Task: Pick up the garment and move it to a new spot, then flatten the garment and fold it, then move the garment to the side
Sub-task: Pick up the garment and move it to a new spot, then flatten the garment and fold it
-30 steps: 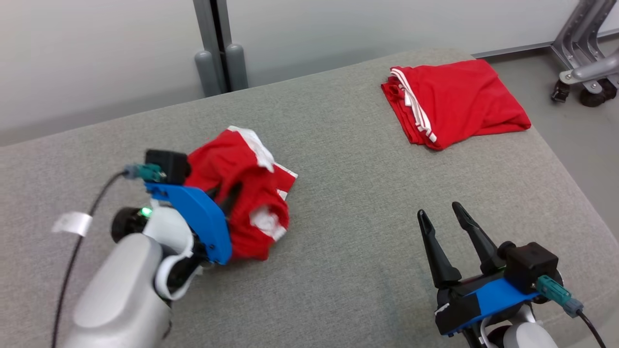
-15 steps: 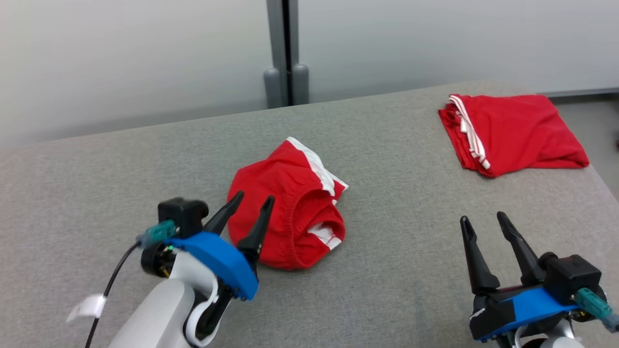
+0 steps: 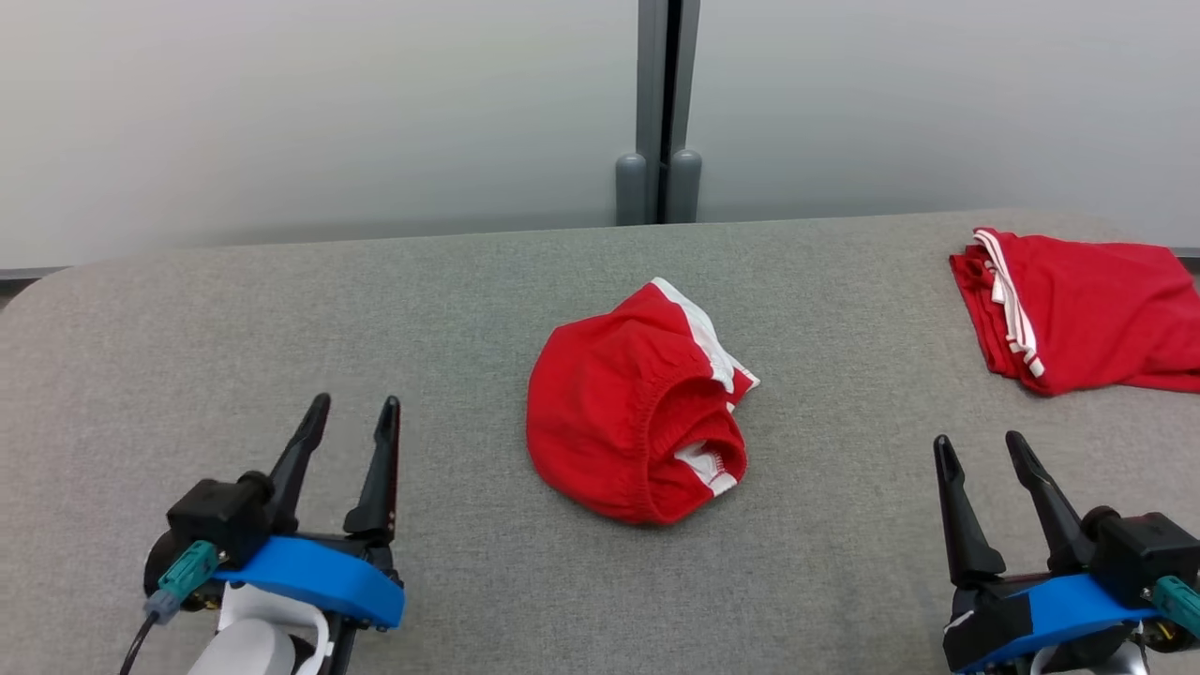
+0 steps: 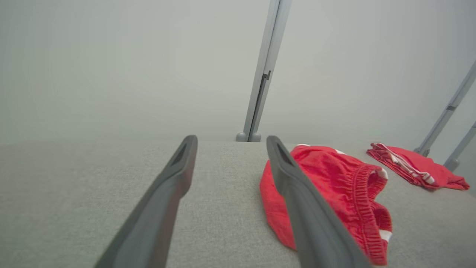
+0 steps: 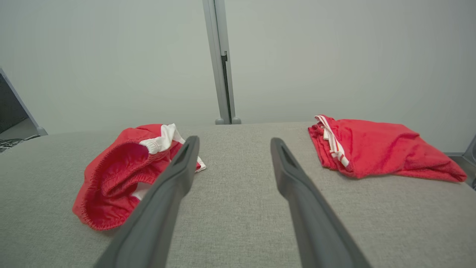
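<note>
Folded red cloth (image 3: 1097,309) on the grey table (image 3: 281,328), far right; grey post (image 3: 666,84) behind

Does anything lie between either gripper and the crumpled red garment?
Nothing visible does. Bare grey surface separates the crumpled garment from the left gripper and the right gripper, both with open jaws. The folded red garment lies at the far right, outside either path.

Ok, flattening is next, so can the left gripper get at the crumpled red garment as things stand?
Probably yes: the left gripper is open, the crumpled red garment lies a little to its right, and only bare grey surface separates them.
</note>
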